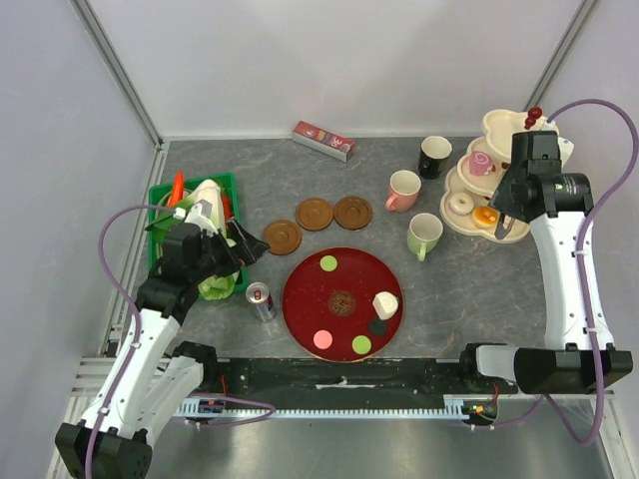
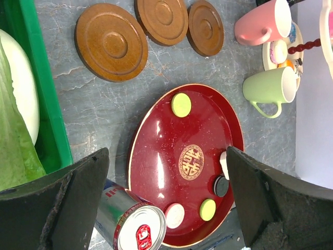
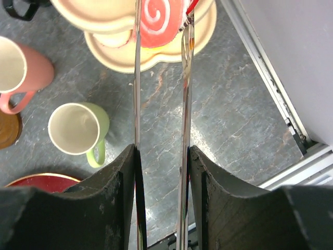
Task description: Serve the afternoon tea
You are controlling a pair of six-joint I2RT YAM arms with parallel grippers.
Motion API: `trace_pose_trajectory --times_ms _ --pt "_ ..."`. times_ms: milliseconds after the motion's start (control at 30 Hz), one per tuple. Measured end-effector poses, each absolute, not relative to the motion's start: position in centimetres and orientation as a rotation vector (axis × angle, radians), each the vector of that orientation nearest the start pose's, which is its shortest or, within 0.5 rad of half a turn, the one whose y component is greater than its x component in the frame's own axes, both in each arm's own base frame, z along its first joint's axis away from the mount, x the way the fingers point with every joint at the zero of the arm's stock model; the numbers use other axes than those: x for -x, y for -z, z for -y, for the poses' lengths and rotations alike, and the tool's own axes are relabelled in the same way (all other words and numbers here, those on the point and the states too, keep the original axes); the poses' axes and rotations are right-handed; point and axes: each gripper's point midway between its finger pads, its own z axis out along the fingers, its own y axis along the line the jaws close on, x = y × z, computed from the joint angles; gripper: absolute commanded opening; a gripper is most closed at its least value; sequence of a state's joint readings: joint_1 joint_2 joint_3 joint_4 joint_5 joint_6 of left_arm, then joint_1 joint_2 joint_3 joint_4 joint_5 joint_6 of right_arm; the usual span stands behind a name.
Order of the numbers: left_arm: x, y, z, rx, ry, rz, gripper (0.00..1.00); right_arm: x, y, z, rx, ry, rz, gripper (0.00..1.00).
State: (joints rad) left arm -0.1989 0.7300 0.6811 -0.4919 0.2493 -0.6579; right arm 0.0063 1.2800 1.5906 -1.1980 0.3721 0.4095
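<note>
My right gripper (image 3: pixel 162 151) is shut on thin metal tongs (image 3: pixel 137 78); their tips reach the pink swirl roll (image 3: pixel 158 21) on the cream tiered stand (image 3: pixel 156 60). In the top view this gripper (image 1: pixel 507 215) hangs over the stand (image 1: pixel 504 125), which holds more pastries. The black mug (image 1: pixel 434 155), pink mug (image 1: pixel 403 190) and pale green mug (image 1: pixel 424 235) stand left of it. Three brown saucers (image 1: pixel 315 214) lie behind a red plate (image 1: pixel 342 284) holding several macarons. My left gripper (image 2: pixel 166 156) is open and empty to the left of the plate.
A drink can (image 1: pixel 262 301) stands left of the red plate, close under my left gripper. A green crate (image 1: pixel 165 195) of vegetables sits at the left wall. A red box (image 1: pixel 322 140) lies at the back. Frame posts and walls enclose the table.
</note>
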Motion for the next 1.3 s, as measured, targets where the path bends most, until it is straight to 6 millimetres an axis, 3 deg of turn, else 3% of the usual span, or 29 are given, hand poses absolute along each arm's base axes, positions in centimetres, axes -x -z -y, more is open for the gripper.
trace_pose_trajectory --times_ms 667,1000,1300 --pt "-24.1 -19.7 12.0 0.323 0.787 -2.121 0.99 -30.2 -26.3 12.9 -0.933 0.481 -2.218 0.43" --pt "-24.1 -19.6 12.0 0.323 0.785 -2.118 0.99 -32.7 -27.7 13.5 -0.931 0.429 -2.126 0.45" --pt "-24.0 -19.5 11.9 0.324 0.784 -2.119 0.99 -34.3 -26.7 13.8 -0.935 0.434 -2.151 0.45"
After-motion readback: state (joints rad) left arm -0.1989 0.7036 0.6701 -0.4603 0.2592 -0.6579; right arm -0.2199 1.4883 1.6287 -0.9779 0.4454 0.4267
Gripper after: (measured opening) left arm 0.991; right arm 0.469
